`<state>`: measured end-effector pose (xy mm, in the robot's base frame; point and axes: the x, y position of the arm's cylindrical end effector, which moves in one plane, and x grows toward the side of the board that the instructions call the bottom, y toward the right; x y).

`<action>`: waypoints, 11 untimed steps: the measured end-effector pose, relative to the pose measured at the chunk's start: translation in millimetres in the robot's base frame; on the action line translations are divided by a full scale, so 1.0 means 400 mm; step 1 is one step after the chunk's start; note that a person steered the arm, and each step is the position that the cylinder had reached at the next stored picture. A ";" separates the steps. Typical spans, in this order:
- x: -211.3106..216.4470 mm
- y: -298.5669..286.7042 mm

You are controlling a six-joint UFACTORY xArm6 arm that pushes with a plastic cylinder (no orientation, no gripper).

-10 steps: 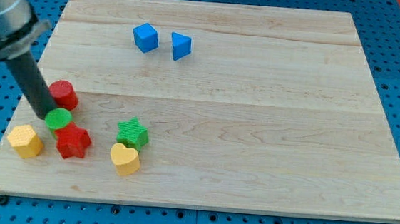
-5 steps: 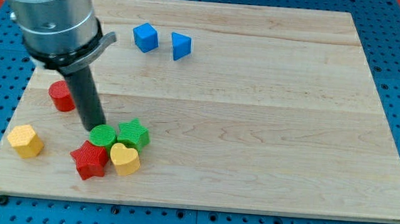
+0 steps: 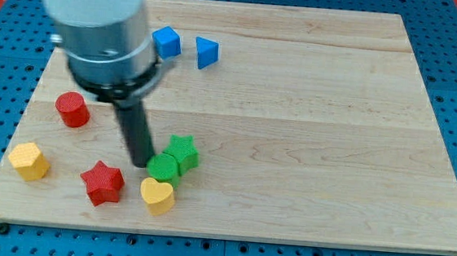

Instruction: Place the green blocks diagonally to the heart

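camera view: my tip (image 3: 141, 164) touches the green round block (image 3: 162, 169) from the view's left; there is no pincer, only a rod. the green star (image 3: 182, 152) touches that block, up-right of the yellow heart (image 3: 157, 195). risk: further pushing likely shoves the heart. the red star (image 3: 102, 183) lies near, not obstructing.

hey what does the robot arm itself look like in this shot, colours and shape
A wide pale grey cylinder enters from the view's top left, blurred. Below it sits a darker band with small tabs. From that a straight black rod narrows down to my tip. No cables or markings are visible.
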<state>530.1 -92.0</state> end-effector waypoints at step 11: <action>0.121 0.321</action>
